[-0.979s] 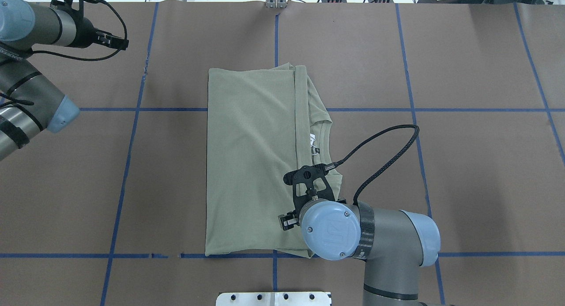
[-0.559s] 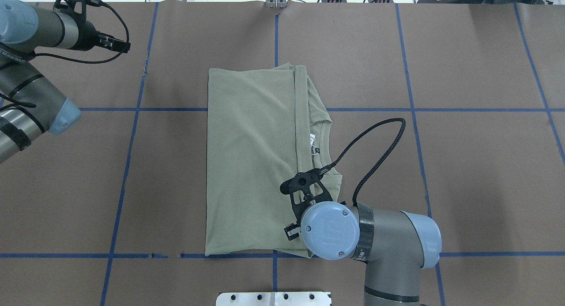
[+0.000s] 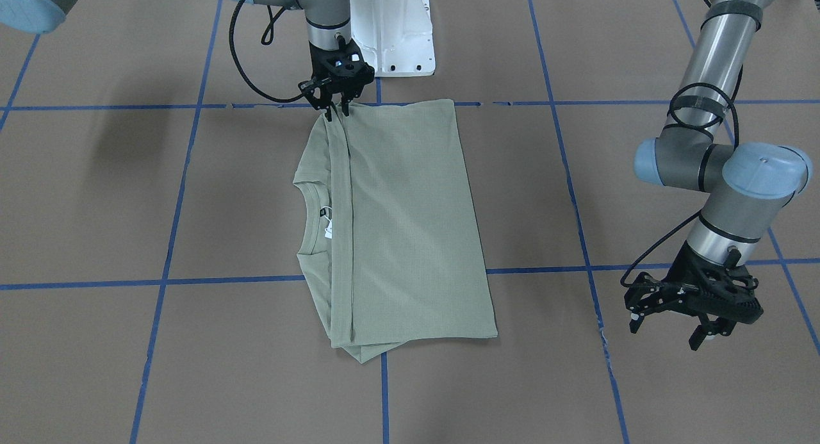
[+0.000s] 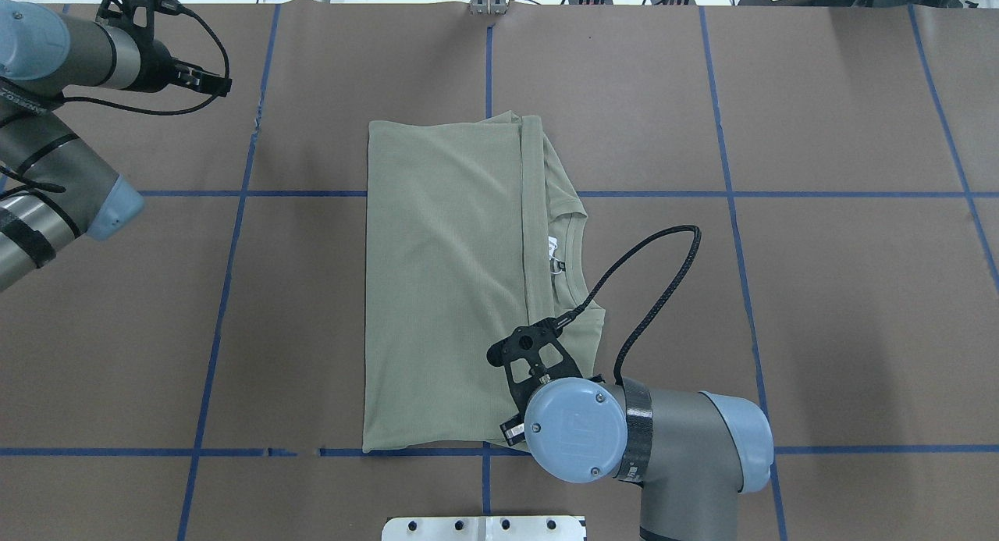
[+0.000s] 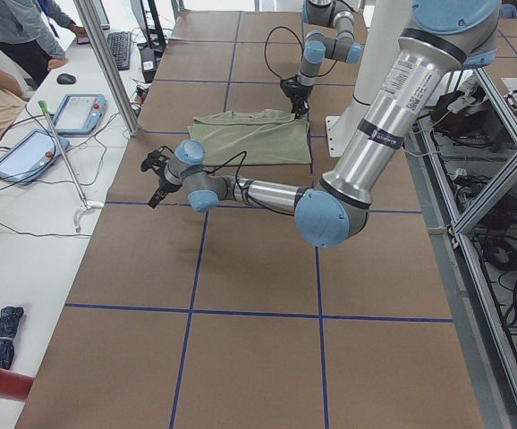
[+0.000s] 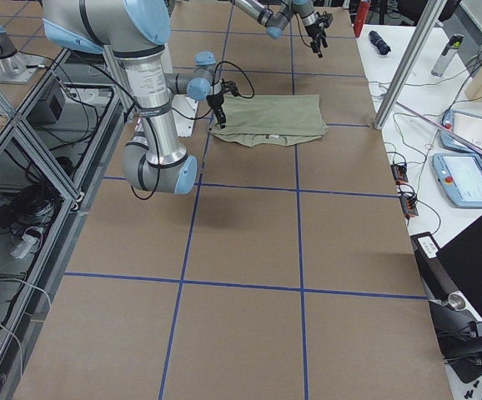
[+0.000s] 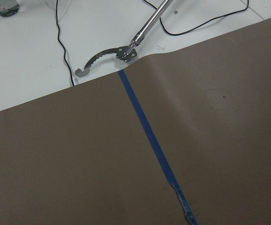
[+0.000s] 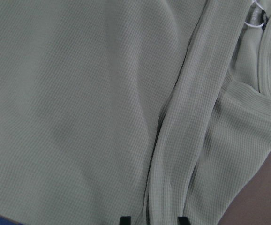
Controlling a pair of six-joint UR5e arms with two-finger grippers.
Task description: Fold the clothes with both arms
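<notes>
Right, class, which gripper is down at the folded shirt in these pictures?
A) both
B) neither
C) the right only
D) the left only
C: the right gripper points down onto the shirt at its edge nearest the robot's base, while the left gripper hangs over bare table, well off to the side of the shirt.

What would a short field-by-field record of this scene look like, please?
shirt: sage green, folded lengthwise, flat on the table, collar and white tag exposed
right pincer: at the shirt's robot-side corner, tips narrowly apart, grip unclear
left pincer: open, over bare table, away from the shirt
</notes>
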